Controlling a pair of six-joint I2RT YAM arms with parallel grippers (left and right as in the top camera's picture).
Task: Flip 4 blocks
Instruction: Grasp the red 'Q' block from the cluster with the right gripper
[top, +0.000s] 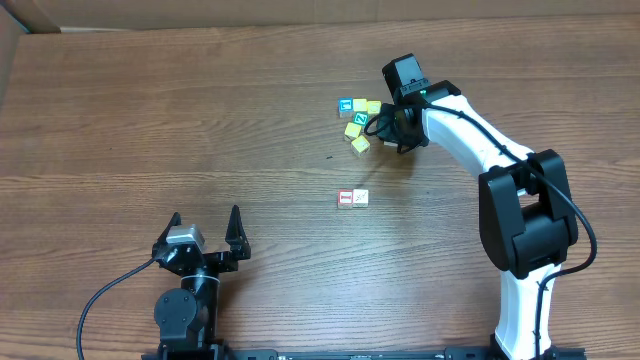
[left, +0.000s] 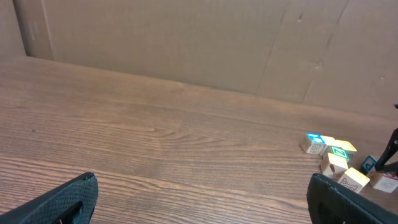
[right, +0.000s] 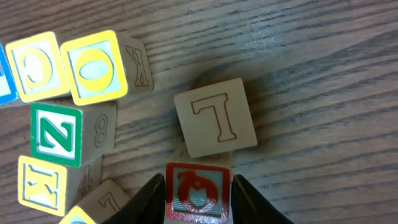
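1. Judging the red-framed block (right: 196, 194) as a small wooden cube, I am expecting it to be light, stiff and hard-edged, with smooth printed faces that may slip a little.
2. I am taking it by two opposite side faces, squarely and not on the corners, so it should not twist as it turns over.
3. I am holding my right gripper (right: 197, 180) narrow, with one finger against each side of that block. I cannot tell whether the block is off the wood.
4. I am working right of the middle of the table (top: 150, 120), toward its far edge, in a small cluster of cubes.
5. I am keeping the L block (right: 214, 118) in mind. It lies pale face up just beyond my fingertips, touching or nearly touching the one I grip. The green Z block (right: 56, 135) and the yellow-framed blocks (right: 96, 65) crowd my left side.
6. I am also noting a red-faced block (top: 347, 198) and a pale block (top: 361, 197) side by side near the table's middle, well apart from the cluster.
7. I am resting my left gripper (top: 205, 213) wide and empty by the near edge, left of centre.
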